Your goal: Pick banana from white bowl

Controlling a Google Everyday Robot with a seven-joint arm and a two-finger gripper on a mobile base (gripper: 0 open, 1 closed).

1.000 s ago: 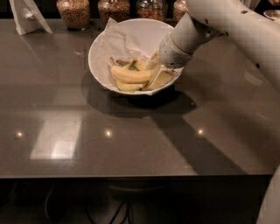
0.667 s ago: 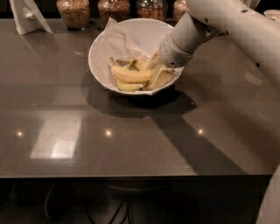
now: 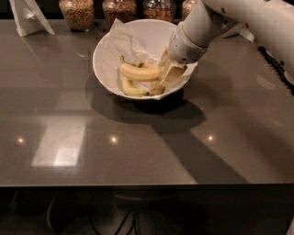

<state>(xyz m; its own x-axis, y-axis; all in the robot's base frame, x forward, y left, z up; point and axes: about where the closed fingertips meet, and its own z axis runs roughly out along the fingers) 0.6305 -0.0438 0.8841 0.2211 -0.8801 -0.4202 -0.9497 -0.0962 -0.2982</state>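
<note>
The white bowl (image 3: 106,55) stands at the back middle of the dark table, with crumpled white paper (image 3: 121,39) rising past its far-left rim. My gripper (image 3: 166,74) reaches down into the right side of the bowl from the upper right. It is shut on the right end of the banana (image 3: 138,72), a long plain yellow one that sticks out level to the left and sits a little above the other fruit. Shorter bananas (image 3: 133,90) lie under it on the bowl's floor. My fingertips are partly hidden behind the banana and the bowl's rim.
Several glass jars (image 3: 77,13) of dry goods line the back edge behind the bowl. A white folded stand (image 3: 28,17) is at the back left. My white arm (image 3: 248,20) crosses the upper right. The dark table (image 3: 138,147) stretches toward the front.
My gripper has risen slightly inside the bowl, and the long banana has come up with it off the other bananas. The bowl has not moved.
</note>
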